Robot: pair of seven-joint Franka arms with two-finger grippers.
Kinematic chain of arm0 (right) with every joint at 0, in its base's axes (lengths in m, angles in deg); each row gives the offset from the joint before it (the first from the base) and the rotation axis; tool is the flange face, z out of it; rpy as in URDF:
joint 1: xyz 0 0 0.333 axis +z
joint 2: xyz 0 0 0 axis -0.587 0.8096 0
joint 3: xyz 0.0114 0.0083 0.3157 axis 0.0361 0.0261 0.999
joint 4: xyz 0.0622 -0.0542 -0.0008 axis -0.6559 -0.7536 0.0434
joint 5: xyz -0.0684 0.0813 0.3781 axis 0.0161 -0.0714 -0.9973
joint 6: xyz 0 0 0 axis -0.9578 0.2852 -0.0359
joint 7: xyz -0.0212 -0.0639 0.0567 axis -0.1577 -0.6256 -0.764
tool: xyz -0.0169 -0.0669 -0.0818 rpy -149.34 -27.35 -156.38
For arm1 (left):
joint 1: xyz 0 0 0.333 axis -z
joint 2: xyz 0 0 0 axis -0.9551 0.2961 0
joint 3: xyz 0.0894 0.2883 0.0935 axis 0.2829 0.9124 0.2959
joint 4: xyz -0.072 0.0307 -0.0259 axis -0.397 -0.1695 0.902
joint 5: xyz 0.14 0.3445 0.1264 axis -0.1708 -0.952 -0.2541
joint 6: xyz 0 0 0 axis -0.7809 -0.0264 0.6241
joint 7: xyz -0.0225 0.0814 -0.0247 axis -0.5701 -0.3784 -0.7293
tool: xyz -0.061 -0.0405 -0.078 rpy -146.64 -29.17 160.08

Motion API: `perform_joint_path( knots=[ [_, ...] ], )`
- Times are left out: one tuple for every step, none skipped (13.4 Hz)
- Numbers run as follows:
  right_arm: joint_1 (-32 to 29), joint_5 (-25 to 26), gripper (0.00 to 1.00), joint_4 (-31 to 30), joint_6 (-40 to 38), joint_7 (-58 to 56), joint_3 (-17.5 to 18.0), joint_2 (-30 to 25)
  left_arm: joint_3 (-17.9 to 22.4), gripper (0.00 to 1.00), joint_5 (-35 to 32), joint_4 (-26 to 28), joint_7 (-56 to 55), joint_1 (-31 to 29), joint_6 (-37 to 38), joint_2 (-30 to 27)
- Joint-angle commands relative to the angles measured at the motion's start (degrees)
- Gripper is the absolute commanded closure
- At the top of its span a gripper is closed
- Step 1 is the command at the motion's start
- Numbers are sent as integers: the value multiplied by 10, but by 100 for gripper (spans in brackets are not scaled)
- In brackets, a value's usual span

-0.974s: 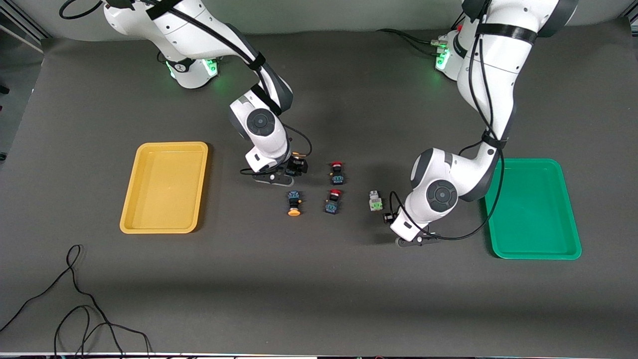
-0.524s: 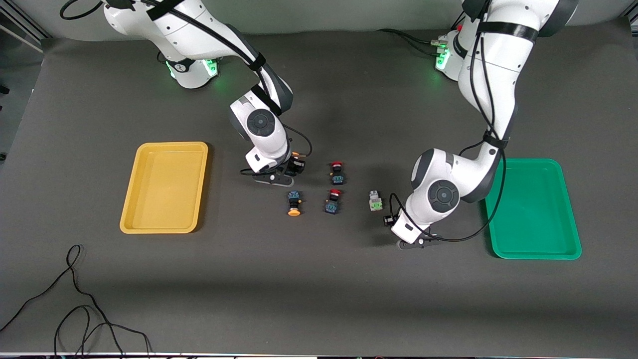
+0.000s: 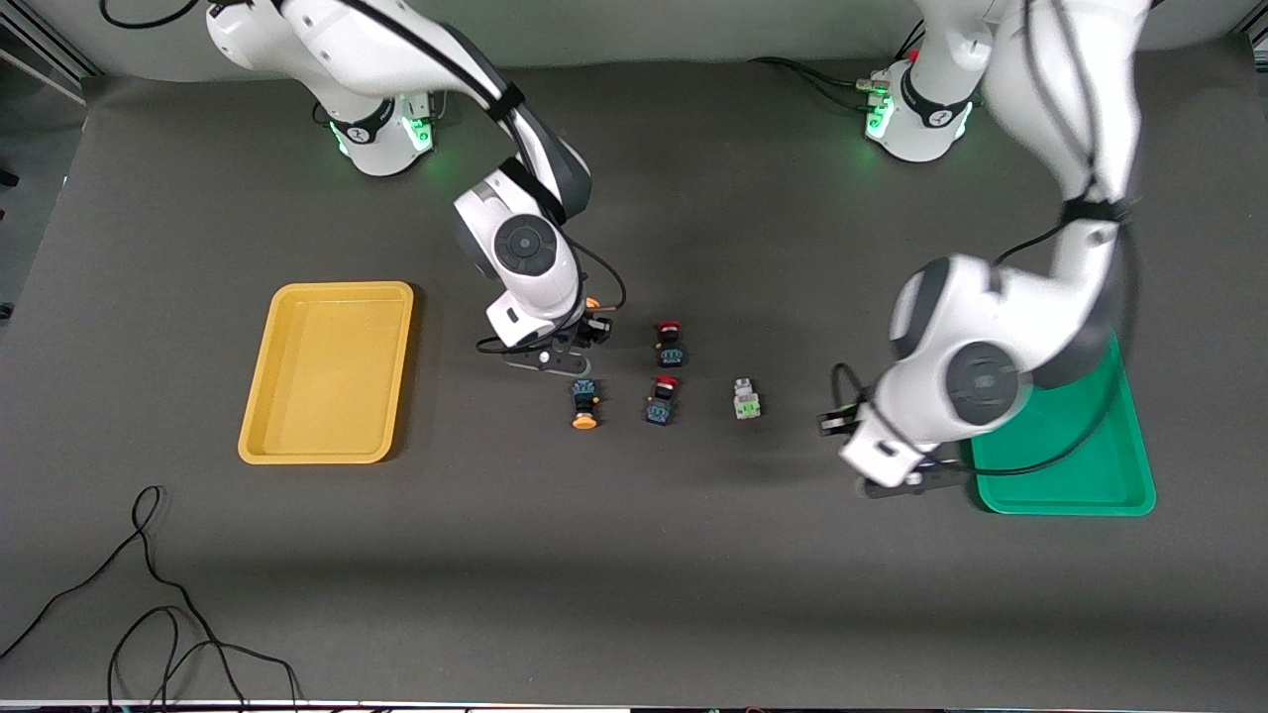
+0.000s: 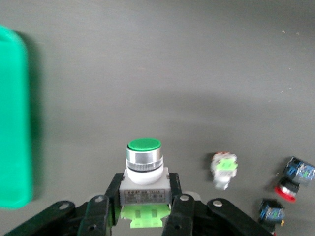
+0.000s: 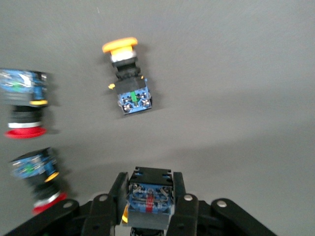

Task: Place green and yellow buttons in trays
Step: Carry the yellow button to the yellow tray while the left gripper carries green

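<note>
Left gripper (image 4: 140,216): I have its fingers clamped on a green button (image 4: 143,169), cap sideways, carried over bare worktop (image 3: 634,574) just beside the green tray (image 3: 1090,490), so it can drop in level. Right gripper (image 5: 147,211): fingers closed on a yellow button (image 5: 149,197) by its dark body, low over the worktop near the cluster. Second yellow button (image 3: 584,404) and second green button (image 3: 746,399) lie untouched; yellow tray (image 3: 327,371) awaits.
</note>
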Motion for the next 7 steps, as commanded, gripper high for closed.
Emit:
perform_joint_path(
  knots=[
    [-11, -9, 69, 86, -140, -48, -29, -25, -4, 100, -3, 3, 108, -82, 85, -49],
    [-19, -9, 69, 83, -152, -91, -44, -46, -4, 100, -3, 3, 168, -119, 110, -59],
    [-30, -9, 69, 74, -167, -150, -71, -67, -4, 100, -3, 8, 226, -156, 126, -66],
    [-33, -9, 69, 66, -180, -206, -103, -85, -3, 100, -4, 10, 285, -193, 132, -67],
    [-33, -9, 69, 50, -184, -256, -145, -102, -3, 100, -12, 18, 344, -230, 127, -66],
    [-33, -9, 69, 34, -184, -310, -192, -118, -3, 100, -30, 32, 403, -267, 112, -63],
    [-33, -9, 69, 24, -184, -372, -235, -126, -3, 100, -41, 47, 452, -294, 85, -60]
  ],
)
